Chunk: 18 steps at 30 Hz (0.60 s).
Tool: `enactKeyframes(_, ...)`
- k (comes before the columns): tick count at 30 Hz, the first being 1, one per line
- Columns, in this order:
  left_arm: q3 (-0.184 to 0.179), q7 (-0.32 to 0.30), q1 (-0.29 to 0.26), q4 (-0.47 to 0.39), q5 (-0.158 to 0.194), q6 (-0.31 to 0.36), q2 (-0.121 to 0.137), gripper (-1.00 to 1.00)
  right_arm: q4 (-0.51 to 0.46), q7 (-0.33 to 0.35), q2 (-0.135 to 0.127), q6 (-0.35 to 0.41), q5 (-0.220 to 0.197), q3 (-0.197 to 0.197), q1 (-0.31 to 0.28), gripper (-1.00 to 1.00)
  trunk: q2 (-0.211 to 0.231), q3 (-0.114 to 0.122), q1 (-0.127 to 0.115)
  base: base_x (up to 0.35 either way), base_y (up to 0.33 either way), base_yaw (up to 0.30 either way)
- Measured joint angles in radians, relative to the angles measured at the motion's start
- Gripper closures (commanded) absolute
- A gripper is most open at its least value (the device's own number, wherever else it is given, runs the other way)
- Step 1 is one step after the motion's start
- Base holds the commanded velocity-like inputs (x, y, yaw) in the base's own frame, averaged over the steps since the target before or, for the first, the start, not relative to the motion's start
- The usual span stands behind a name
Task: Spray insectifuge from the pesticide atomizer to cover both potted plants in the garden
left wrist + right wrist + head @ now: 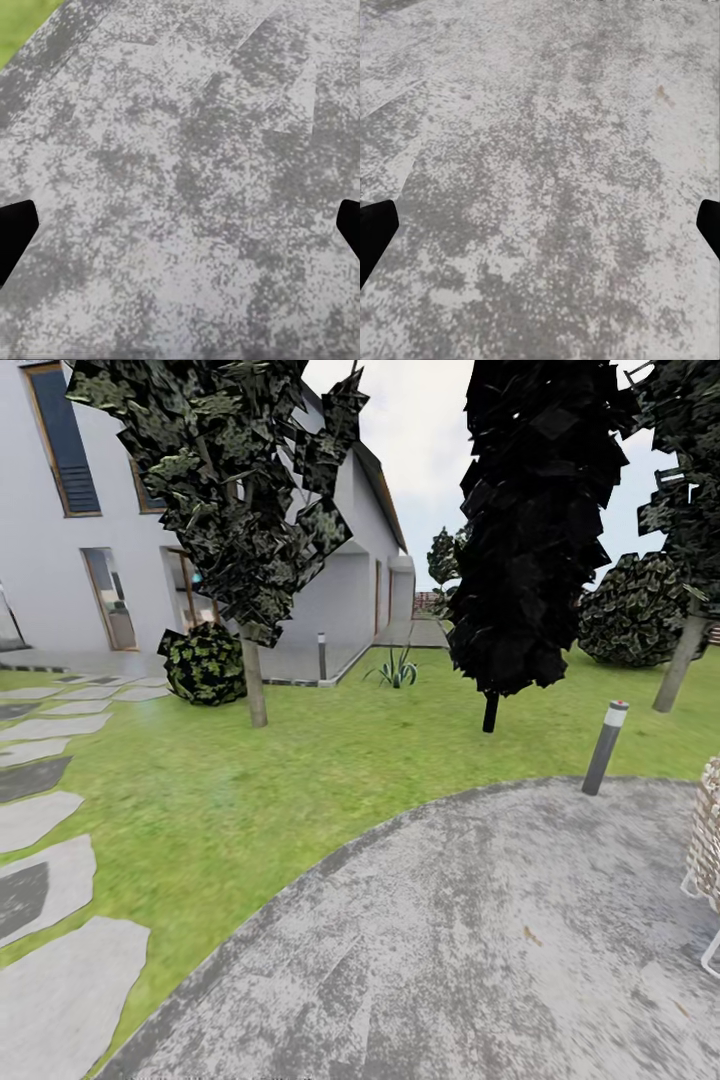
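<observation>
Where we stand: on the round gravel patio [480, 940], its curved edge meeting the lawn [300, 780], with the white house [60, 560] beyond.
Left gripper [180, 232]: dark fingertips [15, 232] sit wide apart at the sides of the wrist view, nothing between them, bare gravel underneath.
Right gripper [540, 232]: the same, spread wide and empty over gravel.
Atomizer: I can't spot it anywhere from here, so its long axis and the way its nozzle faces can't be told.
Potted plants: none I'd call them; the spiky tuft [397, 670] near the house corner looks like an agave, not a rosette.
Risk, as I judge it: the bollard light [604, 745] on the patio's far edge and the wicker piece [706, 840] at its right edge could be clipped while turning.
Other risk: mistaking the round bush [203, 663] or the tuft for a target and heading the wrong way.
</observation>
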Motion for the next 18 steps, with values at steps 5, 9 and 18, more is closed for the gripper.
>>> enactKeyframes(5,0.001,0.0,0.0,0.0,0.001,0.0,0.0,-1.0,0.003,-0.001,0.001,-0.001,0.001,0.0,0.001,-1.0,0.0,-0.003,0.0,0.0,0.0,0.231)
enactKeyframes(9,0.004,0.0,0.001,0.0,0.001,0.0,0.001,-1.0,0.004,-0.002,0.001,-0.001,0.001,0.0,0.001,-1.0,0.0,-0.005,0.0,0.0,0.0,0.249)
enactKeyframes(18,0.074,0.0,0.0,0.0,0.0,0.0,0.001,-1.0,0.006,-0.001,0.001,-0.001,0.002,0.002,0.0,-1.0,-0.021,-0.02,0.011,0.0,0.0,0.253)
